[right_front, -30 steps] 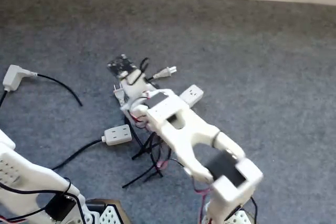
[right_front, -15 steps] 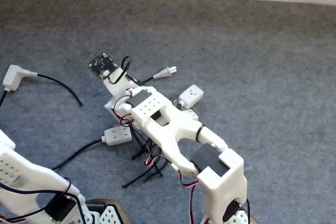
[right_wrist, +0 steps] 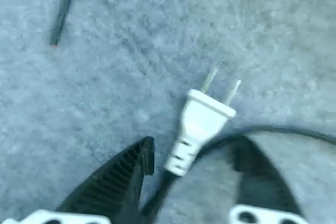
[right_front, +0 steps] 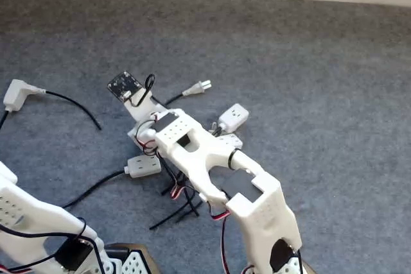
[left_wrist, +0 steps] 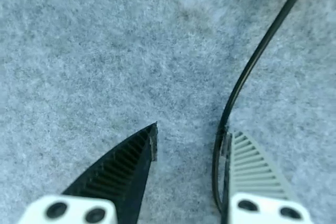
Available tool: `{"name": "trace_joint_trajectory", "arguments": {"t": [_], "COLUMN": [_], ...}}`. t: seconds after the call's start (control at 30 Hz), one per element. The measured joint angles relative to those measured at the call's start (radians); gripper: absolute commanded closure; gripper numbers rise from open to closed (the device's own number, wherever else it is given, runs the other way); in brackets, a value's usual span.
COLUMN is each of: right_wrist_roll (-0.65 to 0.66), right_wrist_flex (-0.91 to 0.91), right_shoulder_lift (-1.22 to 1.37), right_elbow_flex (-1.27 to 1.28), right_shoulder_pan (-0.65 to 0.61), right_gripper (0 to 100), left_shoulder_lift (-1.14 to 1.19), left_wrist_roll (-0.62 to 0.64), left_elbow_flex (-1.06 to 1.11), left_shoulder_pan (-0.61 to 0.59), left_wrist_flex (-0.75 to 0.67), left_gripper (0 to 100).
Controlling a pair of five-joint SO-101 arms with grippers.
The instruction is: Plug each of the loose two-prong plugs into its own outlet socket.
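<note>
A white two-prong plug (right_wrist: 202, 124) lies flat on the grey carpet between the spread fingers of my right gripper (right_wrist: 194, 148), which is open; its black cable runs back under the gripper. From above, the right arm (right_front: 192, 149) stretches over the cable tangle. A white plug (right_front: 198, 86) lies just beyond it. White outlet sockets lie at the arm's right (right_front: 233, 117) and left (right_front: 144, 165). My left gripper (left_wrist: 189, 135) is open low over bare carpet. A black cable (left_wrist: 247, 77) passes beside one of its fingers (left_wrist: 252, 161).
Another white angled plug (right_front: 16, 93) with a black cable lies at the far left. Black cables (right_front: 183, 203) cross under the right arm. The left arm's base (right_front: 26, 222) fills the lower left corner. Open carpet spreads to the right and the back.
The right arm has swung left and stretched lower over the carpet, its wrist moving left. The plug beyond it has shifted slightly left. The left arm has not moved.
</note>
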Motion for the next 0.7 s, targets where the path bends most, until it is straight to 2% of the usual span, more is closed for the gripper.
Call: {"name": "trace_joint_trajectory", "arguments": {"t": [0.17, 0.37, 0.57, 0.7], "right_wrist_roll": [-0.002, 0.002, 0.094, 0.222], "right_wrist_flex": [0.146, 0.457, 0.812, 1.086], "right_shoulder_lift": [0.008, -0.017, -0.196, -0.322], "right_elbow_flex": [-0.101, -0.267, -0.476, -0.559], "right_shoulder_pan": [0.006, 0.006, 0.078, 0.123], "right_gripper": [99.4, 99.4, 99.4, 99.4], "left_shoulder_lift": [0.000, 0.000, 0.000, 0.000], "left_wrist_roll": [0.000, 0.000, 0.000, 0.000], "left_elbow_flex": [0.000, 0.000, 0.000, 0.000], "left_shoulder_pan": [-0.002, -0.002, -0.002, -0.002], "left_wrist_flex": [0.000, 0.000, 0.003, 0.009], "left_gripper": [79, 79, 79, 79]}}
